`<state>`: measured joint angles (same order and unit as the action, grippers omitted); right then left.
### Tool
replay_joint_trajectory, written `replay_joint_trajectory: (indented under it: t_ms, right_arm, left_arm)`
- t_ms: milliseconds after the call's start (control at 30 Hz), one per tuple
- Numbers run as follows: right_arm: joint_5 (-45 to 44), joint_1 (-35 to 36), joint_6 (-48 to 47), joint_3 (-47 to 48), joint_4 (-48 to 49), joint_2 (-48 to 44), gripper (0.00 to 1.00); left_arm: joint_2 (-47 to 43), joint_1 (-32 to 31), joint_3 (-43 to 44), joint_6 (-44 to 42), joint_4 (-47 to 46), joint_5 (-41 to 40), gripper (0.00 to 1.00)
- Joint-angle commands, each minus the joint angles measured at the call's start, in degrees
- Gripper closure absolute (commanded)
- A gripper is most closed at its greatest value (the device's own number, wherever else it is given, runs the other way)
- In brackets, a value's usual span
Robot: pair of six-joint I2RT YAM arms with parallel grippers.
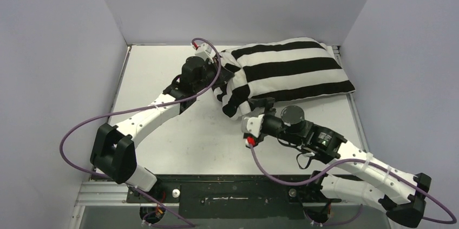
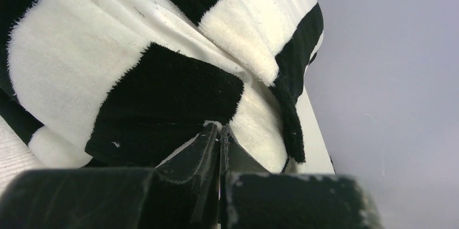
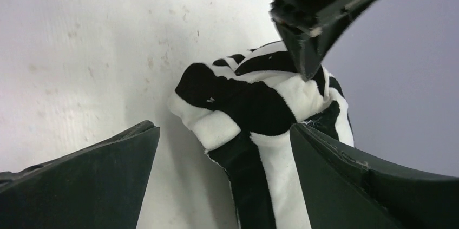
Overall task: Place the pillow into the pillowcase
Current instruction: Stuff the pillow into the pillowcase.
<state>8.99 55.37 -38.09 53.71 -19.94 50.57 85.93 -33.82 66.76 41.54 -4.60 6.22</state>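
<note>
The right gripper point(image 1: 250, 109) stands with its jaws wide apart at the near left end of the pillowcase point(image 1: 292, 72), holding nothing. In its wrist view the two fingers point(image 3: 97, 180) flank a bunched knot of striped cloth that the left gripper holds up off the table point(image 3: 81, 50). Just beyond, the left gripper point(image 1: 221, 62) is pinched tight. Its tips meet at a fold of the pillowcase point(image 2: 162, 93), and the cloth seems to rise to them, so I judge it clamped on the hem. From there the case stretches away to the far right, plump and full. The pillow itself shows nowhere plainly, and from the swell of the case it is likely inside already.

What remains looks like drawing the loose mouth over the last corner. To do that well, the right gripper should come down square over the bunch and close on the case's edge alone, not on a thick wad. The left should stay as the anchor, and the pull should run leftward along the pillow's length. A sideways tug risks dragging the whole bundle across the table.
</note>
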Motion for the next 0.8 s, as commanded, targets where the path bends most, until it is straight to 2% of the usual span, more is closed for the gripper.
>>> replay_joint_trajectory:
  t_ms: [0, 133, 233, 433, 533, 600, 633, 700, 733, 767]
  right_arm:
    - [-4.4, 3.1, -22.5, -6.6, 4.1, 0.2, 0.05]
    - [-7.4, 4.1, -34.1, -6.2, 7.5, 8.4, 0.04]
    - [-13.0, 5.4, -41.0, -4.6, 8.7, 14.4, 0.01]
    - [-17.9, 5.2, -51.2, -0.8, 12.1, 26.0, 0.0]
    - [-22.3, 3.3, -55.8, 0.6, 18.5, 31.3, 0.0]
    - [-21.7, 1.8, -56.4, 5.1, 17.3, 35.2, 0.06]
    - [-21.4, 1.5, -56.6, 7.8, 14.8, 37.3, 0.25]
    - [-21.1, 1.6, -55.8, 11.7, 14.7, 39.5, 0.83]
    - [-20.6, 1.7, -55.0, 13.1, 14.6, 39.5, 0.98]
    - [-19.8, 1.9, -53.2, 14.7, 14.8, 39.2, 1.0]
  left_arm:
    - [-0.6, -0.4, 5.6, 0.4, -5.6, 1.4, 1.0]
    - [-0.4, -0.4, 4.6, 1.3, -6.1, 1.1, 1.0]
    - [-0.6, -0.5, 3.5, 2.4, -7.2, 1.3, 1.0]
    - [-1.5, -0.7, 3.5, 2.4, -6.6, 0.9, 1.0]
    - [-1.3, -0.8, 4.2, 2.0, -5.5, 1.3, 1.0]
    - [-1.7, -1.0, 3.5, 3.0, -5.8, 1.7, 1.0]
    - [-2.2, -1.0, 2.6, 3.7, -6.7, 1.9, 1.0]
    - [-3.6, -0.9, 1.1, 4.0, -7.1, 1.3, 1.0]
    - [-4.2, -0.1, 1.0, 3.4, -6.5, 1.2, 1.0]
    - [-4.9, 1.2, 1.6, 2.5, -5.4, 1.1, 1.0]
